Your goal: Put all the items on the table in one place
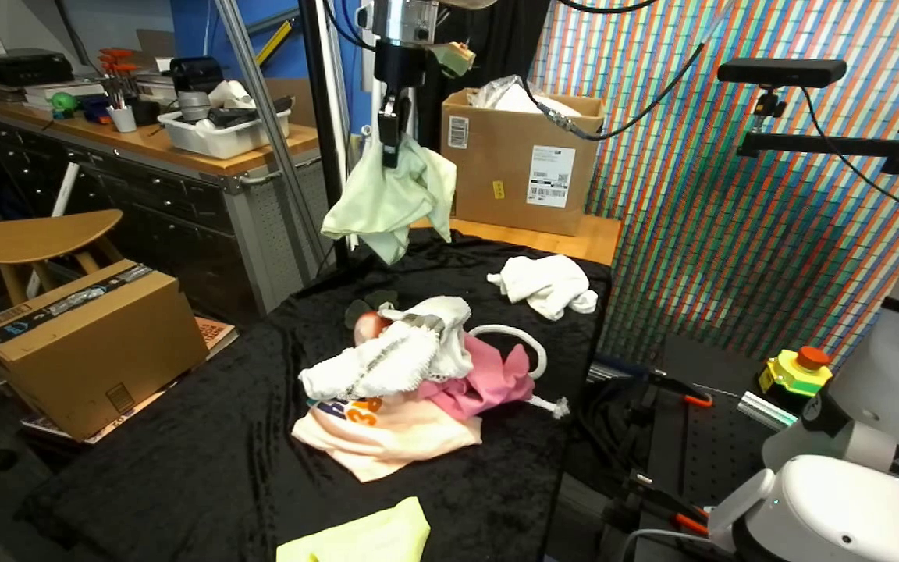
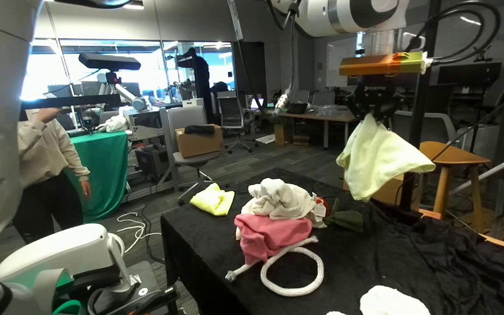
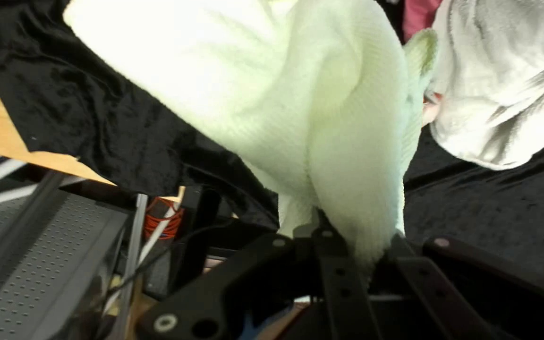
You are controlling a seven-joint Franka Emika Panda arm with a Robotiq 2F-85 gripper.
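Note:
My gripper (image 1: 391, 156) is shut on a pale green cloth (image 1: 396, 204), which hangs above the table's far part. The cloth also shows in an exterior view (image 2: 376, 159) and fills the middle of the wrist view (image 3: 319, 118). On the table, a white cloth (image 1: 387, 363) lies on a pink cloth (image 1: 488, 382) and a peach cloth (image 1: 379, 441) in a pile. A white rope (image 2: 291, 292) curls beside the pink cloth. A red round thing (image 1: 369, 326) and a dark green item (image 2: 348, 221) touch or adjoin the pile. A yellow cloth (image 2: 213, 200) and another white cloth (image 1: 547, 285) lie apart.
The table (image 1: 207, 468) has a black cover. A large cardboard box (image 1: 496, 172) stands behind it, near my gripper. A metal post (image 1: 270, 117) rises beside the table. An emergency stop button (image 1: 797, 371) sits by the robot base. A person (image 2: 46, 166) stands in the background.

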